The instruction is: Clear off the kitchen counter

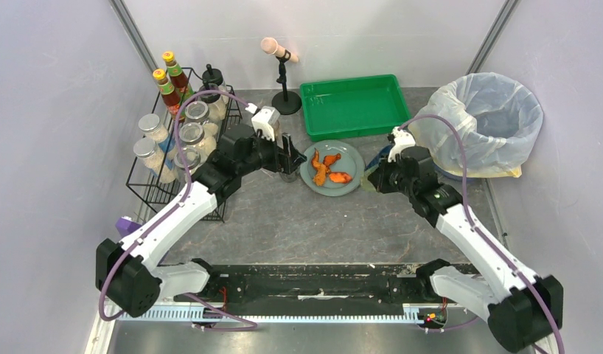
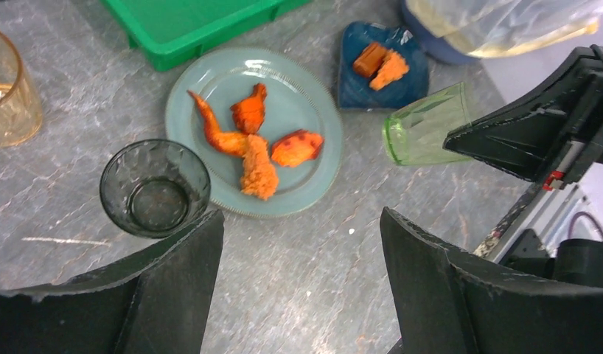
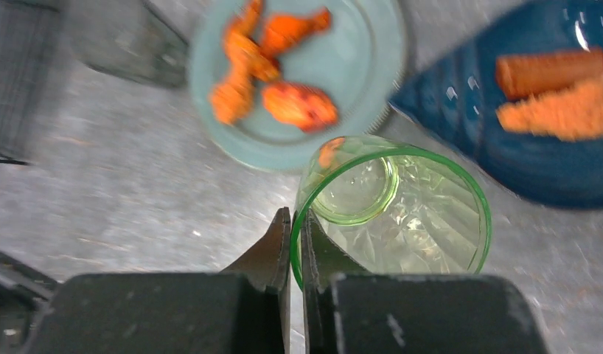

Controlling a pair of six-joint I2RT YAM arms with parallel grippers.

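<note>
The kitchen counter (image 1: pixel 284 221) is a dark grey mottled surface. My right gripper (image 3: pixel 296 221) is shut on the rim of a green glass (image 3: pixel 402 214), one finger inside and one outside. The glass also shows in the left wrist view (image 2: pixel 424 133), tilted. My left gripper (image 2: pixel 302 217) is open and empty above the counter, just near of a teal plate (image 2: pixel 298 88) holding orange fried food (image 2: pixel 254 144). A dark smoky glass (image 2: pixel 155 188) stands by its left finger. A blue dish (image 2: pixel 357 85) with food pieces lies beyond the green glass.
A green tray (image 1: pixel 354 107) sits at the back. A bin lined with a plastic bag (image 1: pixel 483 122) is at the back right. A black wire rack (image 1: pixel 180 140) with jars and bottles stands at left. An amber glass (image 2: pixel 7 96) and a small stand (image 1: pixel 284 81) are near the rack.
</note>
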